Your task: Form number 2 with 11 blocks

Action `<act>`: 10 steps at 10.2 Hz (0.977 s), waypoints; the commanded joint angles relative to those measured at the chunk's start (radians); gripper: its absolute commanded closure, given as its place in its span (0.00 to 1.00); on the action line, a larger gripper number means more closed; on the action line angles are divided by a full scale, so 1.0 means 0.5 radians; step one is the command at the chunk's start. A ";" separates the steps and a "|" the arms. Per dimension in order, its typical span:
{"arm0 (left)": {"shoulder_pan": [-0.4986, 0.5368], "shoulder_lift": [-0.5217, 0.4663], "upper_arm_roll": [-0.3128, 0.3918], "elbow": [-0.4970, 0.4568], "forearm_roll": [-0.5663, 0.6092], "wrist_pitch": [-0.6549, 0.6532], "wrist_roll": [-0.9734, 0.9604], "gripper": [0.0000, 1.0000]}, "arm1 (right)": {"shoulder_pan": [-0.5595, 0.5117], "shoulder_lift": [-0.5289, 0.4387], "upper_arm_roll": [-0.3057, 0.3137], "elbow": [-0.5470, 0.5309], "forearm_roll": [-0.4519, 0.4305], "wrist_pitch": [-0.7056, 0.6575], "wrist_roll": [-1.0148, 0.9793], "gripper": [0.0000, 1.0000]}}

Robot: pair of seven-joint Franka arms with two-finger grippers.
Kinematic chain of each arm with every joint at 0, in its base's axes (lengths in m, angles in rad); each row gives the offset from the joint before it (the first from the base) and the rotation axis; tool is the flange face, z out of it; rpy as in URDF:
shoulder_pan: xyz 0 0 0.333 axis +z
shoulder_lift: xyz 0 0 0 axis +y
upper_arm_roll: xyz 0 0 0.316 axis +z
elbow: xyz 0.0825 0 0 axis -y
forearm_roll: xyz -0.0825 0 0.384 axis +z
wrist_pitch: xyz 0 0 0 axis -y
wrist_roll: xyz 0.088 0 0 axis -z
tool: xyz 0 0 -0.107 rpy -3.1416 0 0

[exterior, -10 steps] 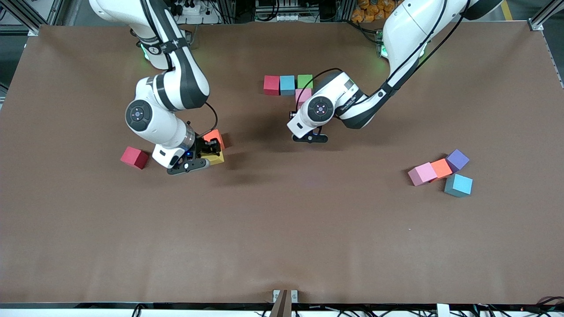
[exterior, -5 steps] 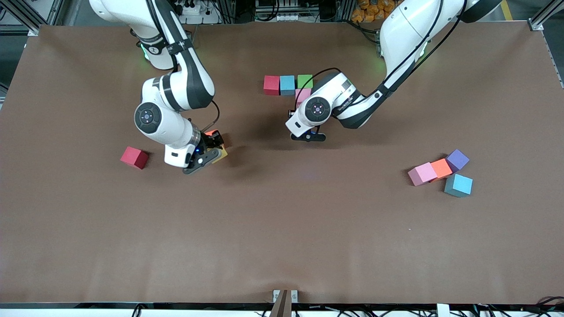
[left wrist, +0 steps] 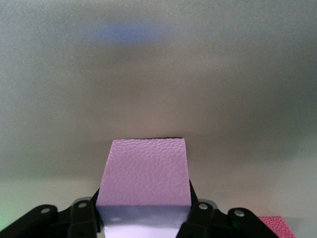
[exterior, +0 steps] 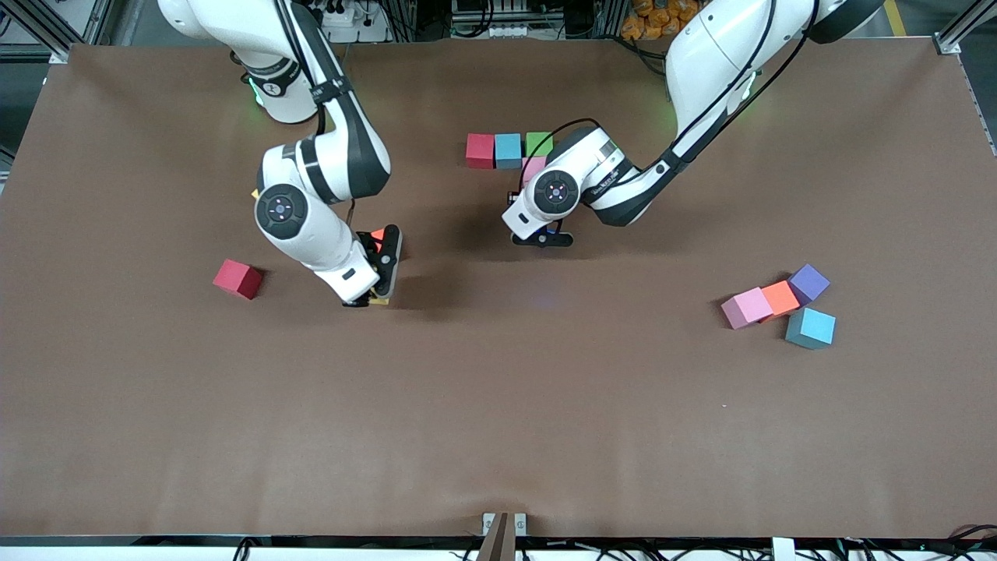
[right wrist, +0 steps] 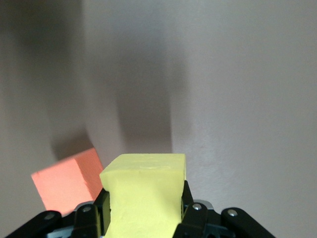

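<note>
Gripping a yellow block (right wrist: 144,193), the right gripper (exterior: 379,269) hangs well above the table (exterior: 498,405) toward the right arm's end, its jaws clamped on the cube's sides; an orange block (right wrist: 67,185) lies on the table just beside it, mostly hidden under the gripper in the front view. A red block (exterior: 238,279) sits alone closer to the right arm's end of the table. The left gripper (left wrist: 143,218) is clamped on a pink block (left wrist: 144,172), held above the table near the middle, just beside the started number 2 (exterior: 510,150): a row of touching red, light blue and green cubes with a pink cube (exterior: 533,167) under the green one, partly covered by the left arm. Toward the left arm's end lies a loose cluster of four blocks (exterior: 779,304): pink, orange and purple in a touching line, light blue nearer the front camera.
</note>
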 commanded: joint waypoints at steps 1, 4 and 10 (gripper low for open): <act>-0.008 -0.005 0.011 -0.043 0.096 0.016 -0.067 0.49 | 0.022 0.026 0.018 0.073 -0.079 -0.033 -0.109 1.00; -0.005 0.001 0.011 -0.043 0.097 0.016 -0.129 0.00 | 0.019 0.023 0.021 0.070 -0.076 -0.036 -0.106 1.00; 0.023 -0.115 -0.014 0.033 0.097 -0.139 -0.392 0.00 | 0.142 0.001 0.033 0.024 -0.052 -0.030 -0.075 1.00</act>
